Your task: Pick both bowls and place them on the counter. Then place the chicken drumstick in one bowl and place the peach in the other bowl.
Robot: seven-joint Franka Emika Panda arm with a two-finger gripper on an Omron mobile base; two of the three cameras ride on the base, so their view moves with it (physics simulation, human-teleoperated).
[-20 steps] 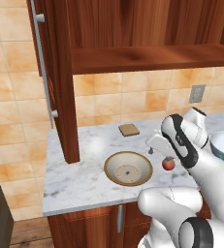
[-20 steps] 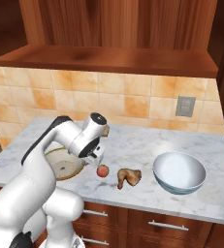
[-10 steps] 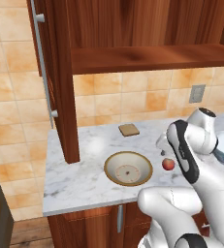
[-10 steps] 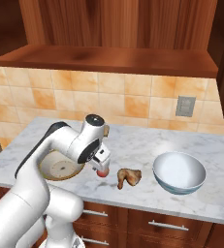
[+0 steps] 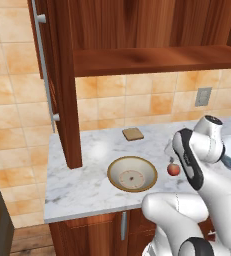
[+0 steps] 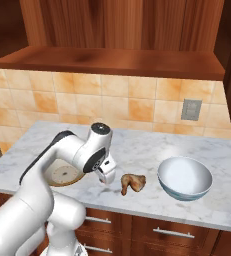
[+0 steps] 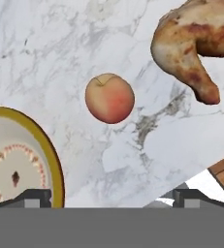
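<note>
— Two bowls are already down on the counter: the tan bowl to the arm's left, the white bowl to its right. So which way does the food lie from the pincer?

— Straight ahead of it. In the hand view the peach sits on the marble, centred between the two tips, which stand wide apart and hold nothing. The tan bowl's rim is at that view's lower left, near the peach but not touching.

— And the chicken drumstick?

— Upper right in the hand view, just beside the peach, thin end slanting down toward the pincer's side. From the right base view it lies between the peach and the white bowl.

— What has changed since half a second ago?

— The hand has swung further over the peach; from the right base view it now seems to cover it, though I can't be sure how low it hangs. Food and bowls have not shifted.
</note>
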